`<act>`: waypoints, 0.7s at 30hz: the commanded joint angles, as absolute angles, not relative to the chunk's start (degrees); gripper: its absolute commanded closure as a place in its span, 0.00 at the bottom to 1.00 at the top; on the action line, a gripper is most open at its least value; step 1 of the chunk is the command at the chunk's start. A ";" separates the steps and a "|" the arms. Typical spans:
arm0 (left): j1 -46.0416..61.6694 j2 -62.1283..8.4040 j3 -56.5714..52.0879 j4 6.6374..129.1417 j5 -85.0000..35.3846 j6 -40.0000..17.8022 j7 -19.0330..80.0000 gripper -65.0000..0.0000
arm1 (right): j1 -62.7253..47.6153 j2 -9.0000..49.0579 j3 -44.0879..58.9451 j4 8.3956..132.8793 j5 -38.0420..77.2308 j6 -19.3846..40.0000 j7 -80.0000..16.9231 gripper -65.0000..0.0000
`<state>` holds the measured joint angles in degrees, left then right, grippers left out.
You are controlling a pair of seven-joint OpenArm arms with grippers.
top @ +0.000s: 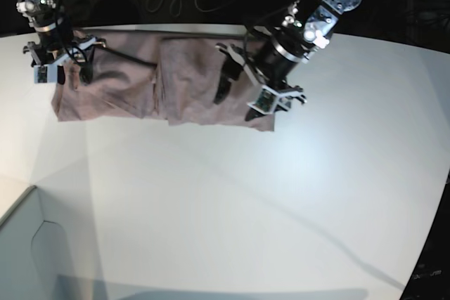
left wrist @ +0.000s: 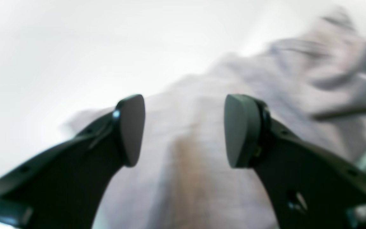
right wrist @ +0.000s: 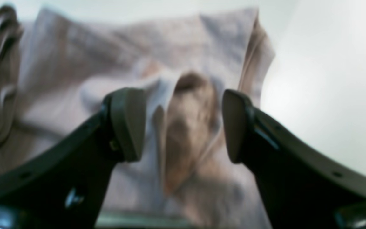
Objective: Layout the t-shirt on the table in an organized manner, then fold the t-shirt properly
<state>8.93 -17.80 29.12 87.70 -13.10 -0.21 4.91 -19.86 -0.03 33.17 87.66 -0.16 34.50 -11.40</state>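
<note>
The left gripper hangs wide apart over the t-shirt, gripping nothing. The right gripper is spread too, around a raised fold, seemingly not pinching it. The shirt lies along the far edge of the white surface.

The left wrist view blurs the t-shirt heavily.

The soft mauve cloth t-shirt lies spread along the far edge of the large white table, left of the table's middle in the base view. The left gripper hangs over its right end, the right gripper over its left end.
</note>
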 commanded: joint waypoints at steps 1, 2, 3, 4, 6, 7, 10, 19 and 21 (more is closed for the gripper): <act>8.92 -18.15 27.03 89.19 -13.14 -0.31 3.30 0.41 | -18.86 0.84 33.54 87.43 0.40 34.77 -11.74 0.41; 9.54 -18.15 24.84 89.45 -13.14 -0.31 3.30 0.41 | -17.80 1.27 34.33 86.20 0.40 34.77 -13.76 0.41; 10.15 -18.07 22.55 89.54 -13.14 -0.31 3.30 0.41 | -16.40 2.07 34.77 85.05 0.40 34.77 -15.69 0.41; 10.59 -17.80 20.88 89.63 -13.14 -0.31 3.30 0.41 | -15.43 2.59 34.77 84.00 0.40 34.77 -17.19 0.41; 11.38 -17.63 17.80 89.80 -13.14 -0.31 3.30 0.41 | -14.02 3.38 35.12 82.33 0.40 34.77 -18.59 0.41; 11.74 -17.63 16.57 89.80 -13.14 -0.31 3.30 0.41 | -13.76 3.74 35.12 81.80 0.40 34.77 -18.59 0.41; 11.74 -17.63 14.37 89.45 -13.14 -0.31 3.30 0.41 | -13.58 4.70 35.12 81.45 0.40 34.51 -18.59 0.41; 11.74 -17.63 12.18 89.10 -13.14 -0.31 3.30 0.41 | -13.49 4.97 35.12 81.27 0.40 34.51 -18.59 0.41; 11.74 -17.63 12.18 89.10 -13.14 -0.31 3.30 0.41 | -13.49 4.97 35.12 81.27 0.40 34.51 -18.59 0.41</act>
<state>12.05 -17.30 12.43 88.23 -13.10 -0.21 4.73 -13.85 4.27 34.92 80.55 -0.58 34.48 -19.75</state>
